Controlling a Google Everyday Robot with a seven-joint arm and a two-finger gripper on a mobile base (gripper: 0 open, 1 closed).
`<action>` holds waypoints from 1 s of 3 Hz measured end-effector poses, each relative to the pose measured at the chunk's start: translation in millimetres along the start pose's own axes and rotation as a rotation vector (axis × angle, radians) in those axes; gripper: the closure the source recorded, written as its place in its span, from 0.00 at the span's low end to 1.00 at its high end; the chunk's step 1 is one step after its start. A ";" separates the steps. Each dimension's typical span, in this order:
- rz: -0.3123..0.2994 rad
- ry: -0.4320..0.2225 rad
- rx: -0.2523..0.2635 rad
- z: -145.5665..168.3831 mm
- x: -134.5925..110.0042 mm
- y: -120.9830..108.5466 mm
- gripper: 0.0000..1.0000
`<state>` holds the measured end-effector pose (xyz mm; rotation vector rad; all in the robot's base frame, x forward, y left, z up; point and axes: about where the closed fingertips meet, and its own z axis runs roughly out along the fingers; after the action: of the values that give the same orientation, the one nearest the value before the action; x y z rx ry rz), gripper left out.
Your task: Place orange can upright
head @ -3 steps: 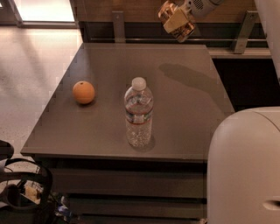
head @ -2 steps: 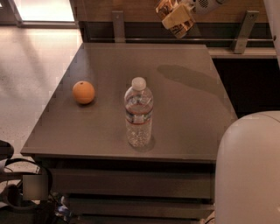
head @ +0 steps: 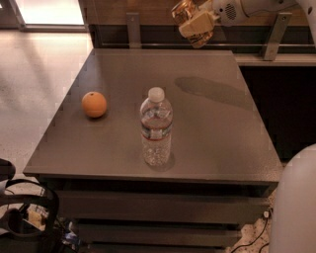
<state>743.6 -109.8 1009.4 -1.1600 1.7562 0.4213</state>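
Grey table [head: 222, 143] by pale floor [head: 34, 74], gripper [head: 195, 28] aloft over its far edge, clasped around orange can [head: 183, 11]

Looking like an office or lab test space, not a home. Seeing a plain grey worktop [head: 222, 148] standing on pale speckled floor [head: 34, 84], backing onto a rail [head: 247, 47] with bare metal brackets [head: 273, 29]; black strapped gear [head: 24, 222] lying by its near corner. Seeing the robot's gripper [head: 191, 22] hovering above the worktop's far edge, fingers [head: 198, 27] clasping the orange can [head: 181, 10], white robot body [head: 296, 207] intruding at lower right.
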 end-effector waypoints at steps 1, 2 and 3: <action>0.007 -0.075 -0.033 10.1 4.6 19.0 1.00; 0.032 -0.125 -0.062 23.3 12.8 34.8 1.00; 0.072 -0.188 -0.114 46.3 21.5 40.4 1.00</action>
<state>731.5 -68.7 960.4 -1.1005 1.6307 0.6602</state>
